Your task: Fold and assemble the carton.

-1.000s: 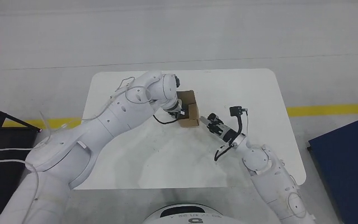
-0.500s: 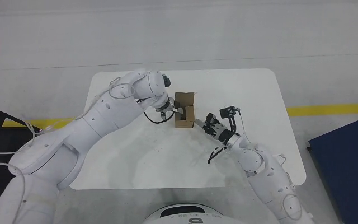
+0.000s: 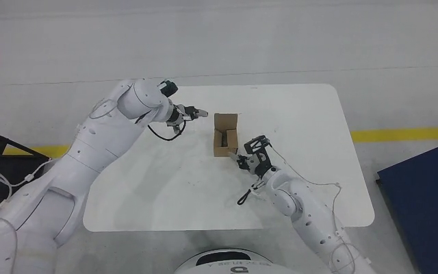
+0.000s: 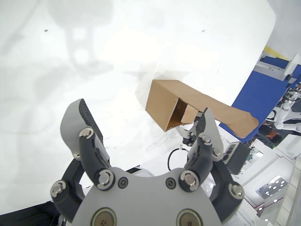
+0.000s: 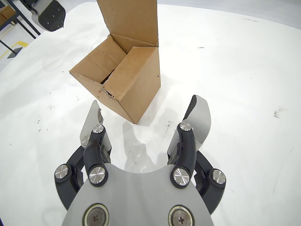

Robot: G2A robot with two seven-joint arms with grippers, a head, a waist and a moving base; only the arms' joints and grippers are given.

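A small brown carton stands upright in the middle of the white table, untouched by either gripper. One long flap sticks straight up and two inner flaps are folded in at its open top, seen in the right wrist view on the carton. My left gripper hovers open a short way to the carton's left with nothing in it; its own view has the carton just beyond the gripper. My right gripper is open and low at the carton's near right corner, and looks at it from close up.
The table has rounded corners and bare room on all sides of the carton. A blue panel stands on the floor past the right edge, and a black frame past the left. A yellow line runs along the floor.
The left gripper has let go of the carton and drawn back to the left. The carton has been set upright. The right gripper has shifted left, closer to the carton's corner.
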